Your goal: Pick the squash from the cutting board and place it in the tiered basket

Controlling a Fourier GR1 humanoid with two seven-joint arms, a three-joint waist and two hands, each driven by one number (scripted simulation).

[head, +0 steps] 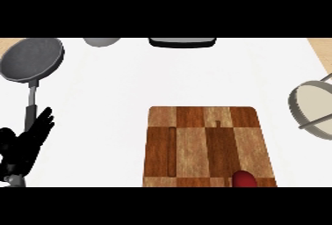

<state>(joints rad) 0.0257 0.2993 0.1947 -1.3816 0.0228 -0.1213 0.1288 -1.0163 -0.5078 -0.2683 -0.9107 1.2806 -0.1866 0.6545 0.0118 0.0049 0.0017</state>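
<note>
The squash lies at 5 o'clock on the cutting board, partly cut by the view's edge, so its long axis is unclear. The left hand rests open, at 9 o'clock from it. The tiered basket stands at 2 o'clock. The right hand is not visible.

One checkered wooden cutting board, one grey long-handled frying pan at ten o'clock, one round cream tiered basket at three o'clock, one black hand at eight o'clock.

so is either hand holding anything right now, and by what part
Nothing is held. The left hand rests open at the view's left edge, fingers up, beside the pan handle. The right hand is out of view.
</note>
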